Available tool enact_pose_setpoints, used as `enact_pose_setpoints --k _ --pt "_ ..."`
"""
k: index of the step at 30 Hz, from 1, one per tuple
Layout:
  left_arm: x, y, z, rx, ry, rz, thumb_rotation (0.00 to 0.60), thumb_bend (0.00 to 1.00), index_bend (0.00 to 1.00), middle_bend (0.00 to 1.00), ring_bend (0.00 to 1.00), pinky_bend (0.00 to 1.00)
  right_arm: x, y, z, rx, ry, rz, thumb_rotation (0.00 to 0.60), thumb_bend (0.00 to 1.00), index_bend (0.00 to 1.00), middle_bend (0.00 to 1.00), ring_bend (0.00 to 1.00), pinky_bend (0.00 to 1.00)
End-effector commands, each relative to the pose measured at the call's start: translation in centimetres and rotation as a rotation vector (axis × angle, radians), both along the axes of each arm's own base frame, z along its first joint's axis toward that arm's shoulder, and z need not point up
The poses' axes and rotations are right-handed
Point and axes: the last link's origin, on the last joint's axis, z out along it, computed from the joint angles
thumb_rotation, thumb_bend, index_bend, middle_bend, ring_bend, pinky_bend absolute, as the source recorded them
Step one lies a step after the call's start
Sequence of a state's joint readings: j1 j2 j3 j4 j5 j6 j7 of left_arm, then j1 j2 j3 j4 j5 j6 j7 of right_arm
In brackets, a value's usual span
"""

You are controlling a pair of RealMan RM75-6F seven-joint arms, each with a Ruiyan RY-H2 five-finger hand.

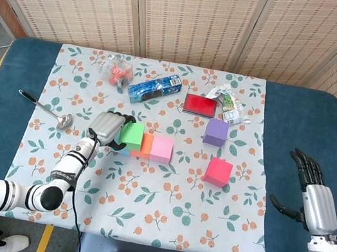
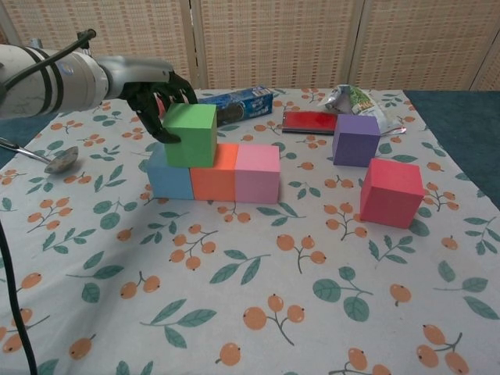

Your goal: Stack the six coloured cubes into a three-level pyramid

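Around green cube [image 2: 190, 134], left robot hand [image 2: 154, 98].

A blue-topped table [image 1: 299, 123] is carrying a floral cloth [image 2: 258, 297]; lying on it are a spoon [image 1: 44, 109], biscuit packet [image 1: 155, 88], red box [image 1: 199, 105], purple cube [image 2: 355, 140] and red cube [image 2: 391, 192].

Your cubes, e.g. green [image 2: 190, 134] and red [image 2: 391, 191], look matt, smooth, foam-like. Cloth [image 2: 258, 273] under them: printed fabric, soft, low sheen. Spoon [image 2: 48, 160] at 9 o'clock: polished metal, reflective. Biscuit pack [image 2: 245, 102] and crumpled wrapper [image 2: 355, 101] at 12: glossy plastic film. Your left hand [image 2: 153, 90]: dark matt fingers, grey shell.
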State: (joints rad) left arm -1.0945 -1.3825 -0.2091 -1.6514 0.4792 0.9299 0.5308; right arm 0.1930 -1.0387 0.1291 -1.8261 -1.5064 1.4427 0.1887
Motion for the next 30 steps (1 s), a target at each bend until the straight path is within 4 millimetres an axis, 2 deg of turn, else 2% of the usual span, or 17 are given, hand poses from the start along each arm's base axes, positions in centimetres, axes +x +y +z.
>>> enact_pose_setpoints --k 1,26,30 --pt "-0.02 0.06 0.02 0.001 0.000 -0.001 0.600 0.32 0.26 0.28 0.23 0.25 -0.01 0.01 0.02 -0.002 0.000 -0.001 0.600 0.11 0.00 0.01 0.00 0.00" --pt "-0.24 0.14 -0.18 -0.008 -0.002 0.001 0.600 0.32 0.25 0.27 0.22 0.24 -0.05 0.16 0.21 -0.008 0.001 -0.004 0.600 0.11 0.00 0.01 0.00 0.00" --pt "-0.32 0.14 -0.34 -0.014 0.001 0.004 0.600 0.32 0.20 0.22 0.18 0.24 -0.09 0.17 0.22 -0.009 0.001 -0.006 0.600 0.11 0.00 0.01 0.00 0.00"
